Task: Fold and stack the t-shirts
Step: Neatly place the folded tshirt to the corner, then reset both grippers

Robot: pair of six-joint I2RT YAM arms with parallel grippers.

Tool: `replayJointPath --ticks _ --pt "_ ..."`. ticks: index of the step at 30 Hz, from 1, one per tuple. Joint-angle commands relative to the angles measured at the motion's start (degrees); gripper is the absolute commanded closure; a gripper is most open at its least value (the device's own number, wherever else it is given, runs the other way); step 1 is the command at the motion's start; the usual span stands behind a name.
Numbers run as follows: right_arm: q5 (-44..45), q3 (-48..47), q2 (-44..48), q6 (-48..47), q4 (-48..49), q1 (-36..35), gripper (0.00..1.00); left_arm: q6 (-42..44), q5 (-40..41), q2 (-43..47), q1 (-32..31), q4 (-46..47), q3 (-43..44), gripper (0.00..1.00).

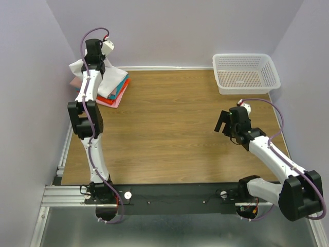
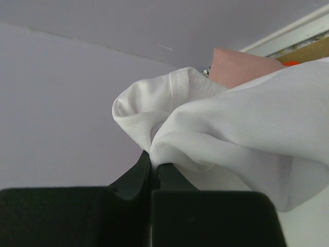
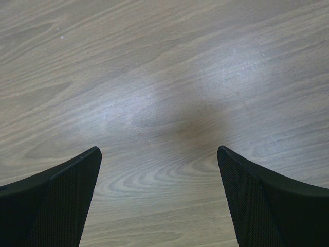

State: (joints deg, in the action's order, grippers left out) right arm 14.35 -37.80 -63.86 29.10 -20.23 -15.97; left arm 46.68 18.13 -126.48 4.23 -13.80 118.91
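Now, my left arm stretched to the far-left corner, left gripper (image 2: 153, 162) clamped on the white t-shirt (image 2: 236, 128), crumpled atop the folded stack (image 1: 117, 95), right gripper (image 3: 158, 150) spread wide over the table (image 1: 175, 128).

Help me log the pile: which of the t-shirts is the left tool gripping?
The white t-shirt, topmost on the pile: the left tool is shut on a bunched fold of it. The teal tee, orange-red tee and pink tee lie folded underneath.

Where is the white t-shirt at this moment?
In the top view the white t-shirt lies at the far-left corner of the table, draped over the stack of folded tees, with the left gripper shut on its edge.
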Motion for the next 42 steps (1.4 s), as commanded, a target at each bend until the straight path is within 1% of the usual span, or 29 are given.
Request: replayJointPath --ticks 1,2,4,7,13,16,18,19,20,22,23,24,25,26,27,28,29,30,31,32,34,35,36,37,38,39,40,41,42 --pt "1.2 -2.5 0.0 1.4 -1.6 -0.2 0.0 -4.5 -0.3 -3.9 1.7 2.0 5.6 0.76" --pt "1.2 -2.6 0.0 1.4 -2.0 -0.2 0.0 -4.9 -0.2 -4.4 1.8 1.6 6.4 0.59" --pt "1.2 -3.2 0.0 1.5 -2.5 -0.1 0.0 -5.4 -0.1 -4.6 2.6 1.6 7.0 0.02" --pt "1.5 -3.5 0.1 1.7 -2.8 -0.2 0.0 -7.9 -0.3 -3.9 3.5 1.8 7.0 0.02" --pt "0.3 -3.2 1.6 2.5 -3.6 -0.2 0.0 -15.9 -0.6 0.0 5.1 3.2 7.1 0.02" --pt "-0.2 -2.7 3.6 2.3 -3.7 -0.2 0.0 -21.1 -2.4 1.8 4.6 1.9 7.5 0.02" --pt "-0.5 -2.6 5.4 2.4 -4.0 -0.2 0.0 -24.3 -5.6 3.9 4.3 1.2 7.8 0.01" --pt "-0.6 -2.5 6.0 2.6 -4.1 -0.2 0.0 -26.9 -6.5 4.7 4.1 0.8 8.2 0.01" --pt "-0.7 -2.5 6.5 2.9 -4.0 -0.2 0.0 -31.6 -9.0 6.1 4.0 -0.9 9.2 0.02" --pt "0.0 -2.4 8.2 3.3 -4.0 -0.1 0.0 -38.0 -11.6 7.6 3.6 -2.4 10.2 0.02" --pt "0.4 -2.2 8.7 3.4 -4.1 -0.2 0.0 -45.4 -14.5 9.6 3.5 -3.7 10.3 0.01" --pt "0.9 -2.1 9.2 3.6 -4.0 -0.1 0.0 -49.2 -16.0 10.8 3.2 -4.4 9.9 0.01" --pt "2.0 -1.9 10.2 4.0 -4.1 -0.2 0.0 -52.3 -19.9 13.7 2.5 -5.4 8.0 0.01" --pt "2.3 -1.9 10.8 4.0 -4.0 -0.2 0.0 -58.2 -21.5 15.6 1.8 -5.5 5.8 0.01" --pt "2.8 -1.9 11.3 4.1 -4.0 -0.2 0.0 -60.1 -22.3 17.6 0.7 -5.4 3.0 0.01" --pt "3.1 -1.9 12.1 4.2 -4.1 -0.2 0.0 -61.8 -21.7 20.1 -0.6 -3.6 -4.4 0.01" --pt "2.6 -1.8 13.3 4.0 -4.1 -0.1 0.0 -62.7 -16.3 25.3 -4.4 -2.6 -8.7 0.01" --pt "2.3 -1.8 14.2 4.5 -4.0 -0.1 0.0 -65.0 -11.7 27.8 -8.2 -1.8 -12.9 0.02" --pt "2.1 -1.6 15.0 4.9 -4.1 -0.2 0.0 -65.6 -4.4 32.4 -11.1 -0.7 -20.8 0.01" --pt "1.7 -1.1 16.8 5.3 -4.0 -0.2 0.0 -66.4 -2.4 34.5 -17.1 -0.6 -24.6 0.01" --pt "2.2 -0.2 18.7 5.7 -4.0 -0.2 0.0 -70.5 0.4 38.9 -21.9 0.0 -32.8 0.01" --pt "2.4 0.3 19.6 5.9 -4.0 -0.2 0.0 -73.2 3.0 43.1 -24.0 0.8 -41.4 0.01" --pt "2.6 0.6 21.4 5.9 -4.1 -0.1 0.0 -74.8 3.9 45.1 -28.3 1.5 -45.5 0.02" --pt "2.5 1.8 22.4 5.9 -4.1 -0.2 0.0 -77.1 4.5 46.9 -30.4 3.2 -53.0 0.02" --pt "2.5 2.5 23.2 6.1 -4.0 -0.2 0.0 -79.5 6.8 49.7 -32.0 3.3 -56.0 0.01" --pt "2.4 3.1 24.0 6.2 -4.0 -0.1 0.0 -81.8 7.4 50.9 -33.7 3.3 -58.8 0.01" --pt "2.4 4.2 25.3 6.8 -3.9 -0.2 0.0 -83.0 6.7 51.7 -35.4 3.6 -61.1 0.01" --pt "2.5 4.5 25.7 6.8 -4.1 -0.2 0.0 -84.0 5.1 52.8 -35.9 4.3 -64.4 0.01" --pt "2.3 4.8 26.1 6.6 -4.1 -0.1 0.0 -84.5 4.9 53.1 -36.0 4.1 -65.3 0.01"
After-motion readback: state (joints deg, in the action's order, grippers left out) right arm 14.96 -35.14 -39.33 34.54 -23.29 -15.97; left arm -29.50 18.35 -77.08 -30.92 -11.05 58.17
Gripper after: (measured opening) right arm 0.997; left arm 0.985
